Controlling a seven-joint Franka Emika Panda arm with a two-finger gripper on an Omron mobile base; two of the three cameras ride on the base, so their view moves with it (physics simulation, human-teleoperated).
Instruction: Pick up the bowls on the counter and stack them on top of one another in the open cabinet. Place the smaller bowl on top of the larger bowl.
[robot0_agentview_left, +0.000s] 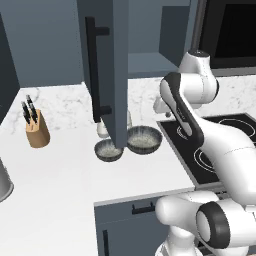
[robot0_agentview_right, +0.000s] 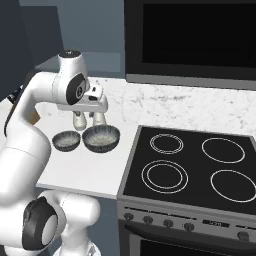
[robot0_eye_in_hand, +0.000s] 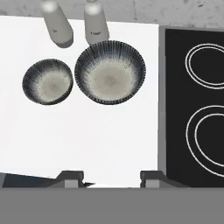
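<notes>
Smaller bowl (robot0_eye_in_hand: 47, 81) seen at 9 o'clock of larger bowl (robot0_eye_in_hand: 110, 72), just beside, on counter (robot0_eye_in_hand: 100, 140). Hand (robot0_eye_in_hand: 111, 177) held above, partly open, nothing gripped.

White marble bench (robot0_agentview_right: 95, 172) carries the smaller bowl (robot0_agentview_right: 66, 141) on the left and the larger bowl (robot0_agentview_right: 101, 138) on the right, side by side, both upright. Two white shakers (robot0_agentview_right: 80, 120) stand just behind them by the backsplash. Arm's hand hangs above the front of the bench, fingers not clear. Black stovetop (robot0_agentview_right: 192, 167) with four ring burners right of the bench; black oven (robot0_agentview_right: 192, 40) above it.
</notes>
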